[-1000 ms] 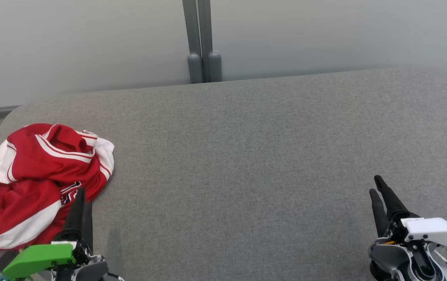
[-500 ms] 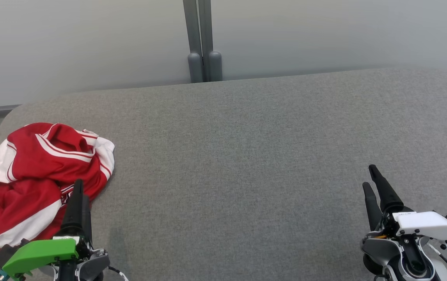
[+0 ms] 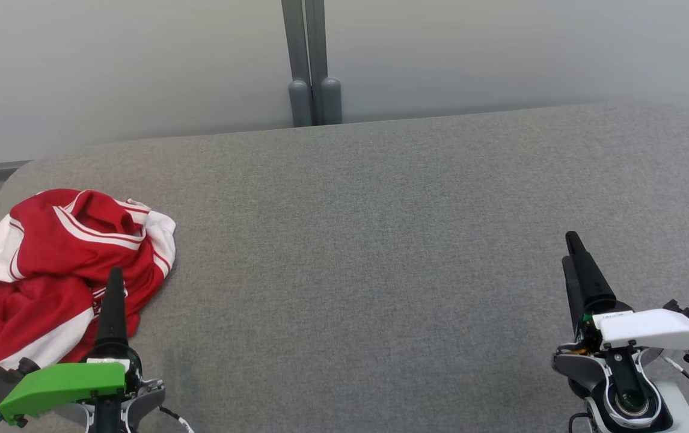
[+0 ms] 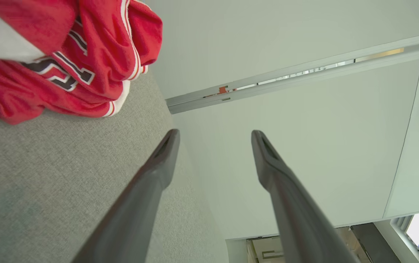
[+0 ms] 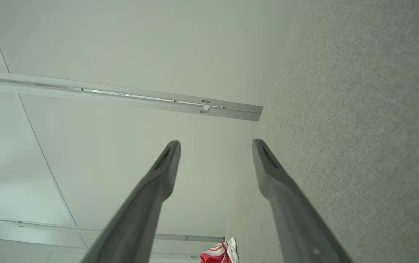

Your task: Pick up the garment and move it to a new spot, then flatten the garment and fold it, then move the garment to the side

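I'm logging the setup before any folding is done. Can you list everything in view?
jersey: one, red and white with dark lettering, crumpled at the left end of the padded surface.
padded surface: one, grey fabric, spanning the head view.
wall panels: two, pale grey, behind the surface.
posts: two, grey, between the panels at the back middle.
left hand: one, dark fingers on a green mount, open and holding nothing, lower left by the jersey.
right hand: one, dark fingers on a white mount, open and holding nothing, lower right over bare surface.
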Available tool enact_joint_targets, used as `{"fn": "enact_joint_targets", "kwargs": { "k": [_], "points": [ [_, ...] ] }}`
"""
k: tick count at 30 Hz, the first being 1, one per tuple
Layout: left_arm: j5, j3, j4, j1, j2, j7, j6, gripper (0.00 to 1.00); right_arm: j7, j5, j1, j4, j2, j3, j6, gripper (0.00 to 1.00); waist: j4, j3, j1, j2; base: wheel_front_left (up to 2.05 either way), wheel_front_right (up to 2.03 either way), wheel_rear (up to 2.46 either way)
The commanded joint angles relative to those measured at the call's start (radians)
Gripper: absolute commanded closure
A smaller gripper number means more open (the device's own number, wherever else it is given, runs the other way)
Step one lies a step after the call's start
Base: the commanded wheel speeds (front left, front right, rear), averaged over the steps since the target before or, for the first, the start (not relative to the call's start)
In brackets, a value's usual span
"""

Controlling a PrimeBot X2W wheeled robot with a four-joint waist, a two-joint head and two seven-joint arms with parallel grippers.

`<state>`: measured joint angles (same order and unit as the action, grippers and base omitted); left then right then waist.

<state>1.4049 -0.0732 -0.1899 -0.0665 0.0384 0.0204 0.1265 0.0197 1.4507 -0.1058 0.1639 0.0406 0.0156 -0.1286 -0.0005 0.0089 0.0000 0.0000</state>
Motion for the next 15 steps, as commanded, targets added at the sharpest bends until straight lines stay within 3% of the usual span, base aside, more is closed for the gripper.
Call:
{"fn": "enact_joint_targets", "kwargs": {
  "k": [1, 15],
  "points": [
    [-0.045, -0.003, 0.023, -0.013, 0.007, 0.011, 0.003, 0.0, 0.011, -0.038, -0.027, -0.028, 0.006, -0.009, -0.002, 0.0, -0.001, 0.0, 0.0, 0.0, 0.0, 0.0, 0.0],
    [-0.336, 0.021, 0.051, -0.009, 0.009, 0.059, -0.013, 0.0, 0.06, -0.337, -0.04, -0.043, 0.019, -0.053, -0.002, 0.0, -0.005, 0.003, 0.0, 0.0, 0.0, 0.0, 0.0]
  ]
}}
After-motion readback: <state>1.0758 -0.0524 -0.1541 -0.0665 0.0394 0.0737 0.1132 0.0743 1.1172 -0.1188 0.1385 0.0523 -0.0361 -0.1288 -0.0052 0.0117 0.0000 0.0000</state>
